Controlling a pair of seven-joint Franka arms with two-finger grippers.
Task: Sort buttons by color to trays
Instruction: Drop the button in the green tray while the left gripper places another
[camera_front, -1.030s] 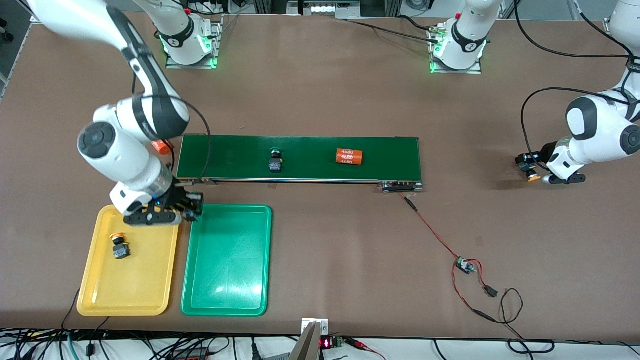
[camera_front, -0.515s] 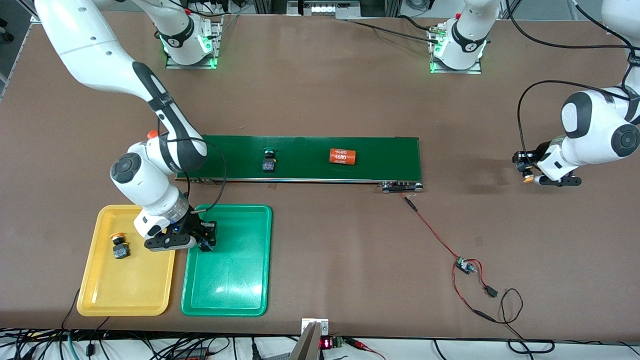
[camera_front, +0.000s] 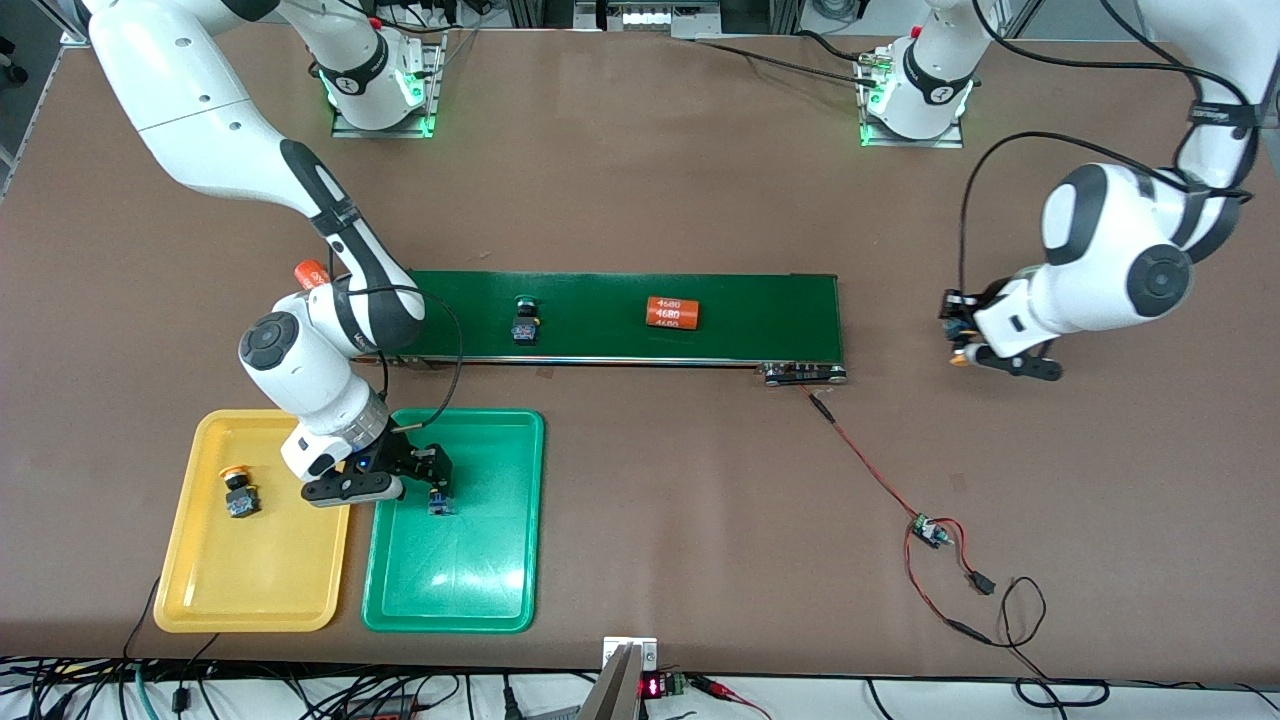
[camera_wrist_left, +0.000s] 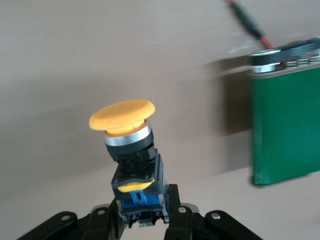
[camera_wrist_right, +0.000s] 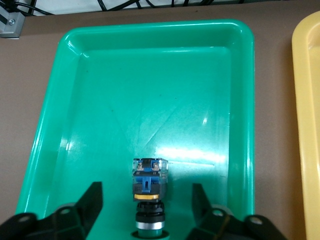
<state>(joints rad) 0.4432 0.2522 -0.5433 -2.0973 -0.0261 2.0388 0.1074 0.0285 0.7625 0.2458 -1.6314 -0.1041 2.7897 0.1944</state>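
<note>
Right end effector (camera_front: 425, 487) spread over green tray (camera_front: 480, 590), button (camera_front: 437, 503) between.

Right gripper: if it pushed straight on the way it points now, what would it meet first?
The right gripper points down into the green tray, fingers spread. A button sits between them, apparently released, so it would likely straddle that and meet the tray floor. How high it hangs is unclear.

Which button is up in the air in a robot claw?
The yellow-capped button pinched in the left claw, over bare table by the belt's end. The others lie down: one on the yellow tray, one on the green tray, one on the belt.
</note>
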